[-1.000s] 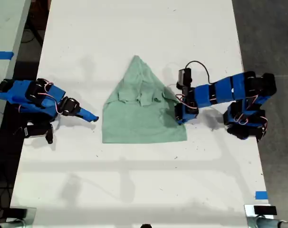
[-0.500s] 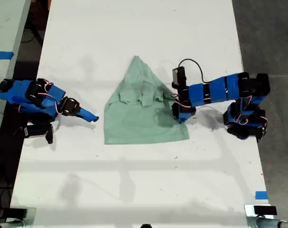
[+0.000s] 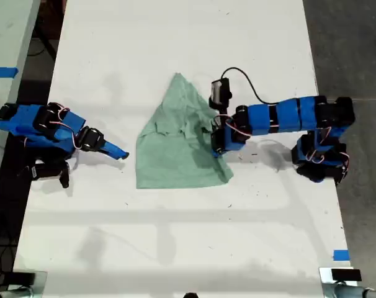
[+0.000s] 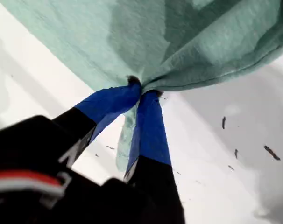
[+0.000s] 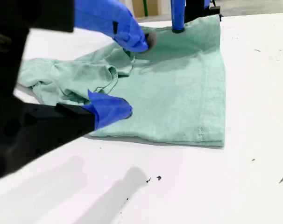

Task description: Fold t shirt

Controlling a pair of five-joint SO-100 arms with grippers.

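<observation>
My first gripper (image 3: 218, 148) has dragged the hem inward across the t shirt (image 3: 175, 149), clamped tight on a pinch of cloth mid-bench (image 3: 175, 248). My second gripper (image 3: 121, 155) waits open beside it. Thin pinch — it could slip, skewing the fold.

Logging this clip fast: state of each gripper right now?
My first gripper: shut on the t shirt edge.
My second gripper: open, holding nothing, beside the shirt.
</observation>
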